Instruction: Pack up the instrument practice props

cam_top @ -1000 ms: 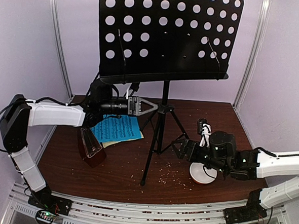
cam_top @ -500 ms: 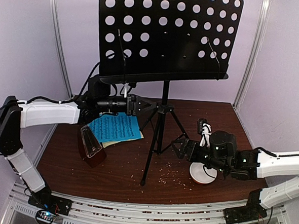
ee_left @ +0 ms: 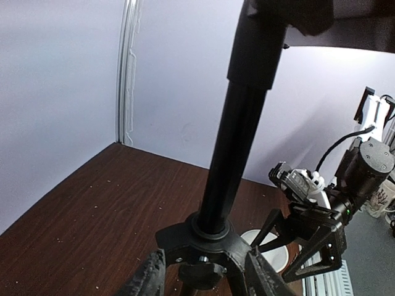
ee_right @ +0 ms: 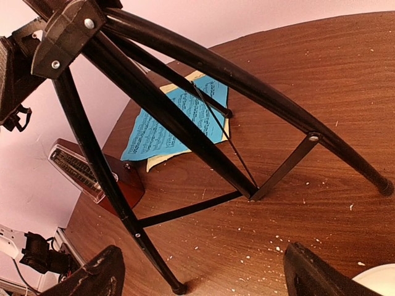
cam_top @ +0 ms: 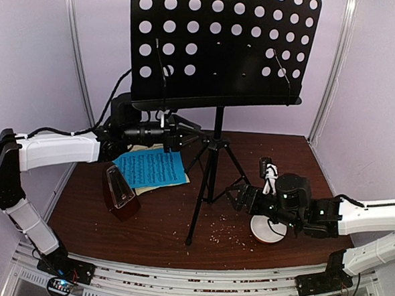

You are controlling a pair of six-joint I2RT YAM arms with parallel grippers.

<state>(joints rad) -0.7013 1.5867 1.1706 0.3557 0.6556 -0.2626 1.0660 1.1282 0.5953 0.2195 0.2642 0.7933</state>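
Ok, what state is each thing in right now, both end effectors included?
music stand, upright, tripod legs spread, no sheets on its desk.
music sheets, flat on the table, blue on top of yellow.
metronome, upright, clear cover on.
bowl, upright on the table.
left end effector, fingers either side of the stand's tripod hub; grip unclear.
right end effector, open, empty, near the stand's legs.

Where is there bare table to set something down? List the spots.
Free: far right corner behind the bowl, right of the stand; near edge between metronome and stand's front leg. Crowded: left, around the sheets.
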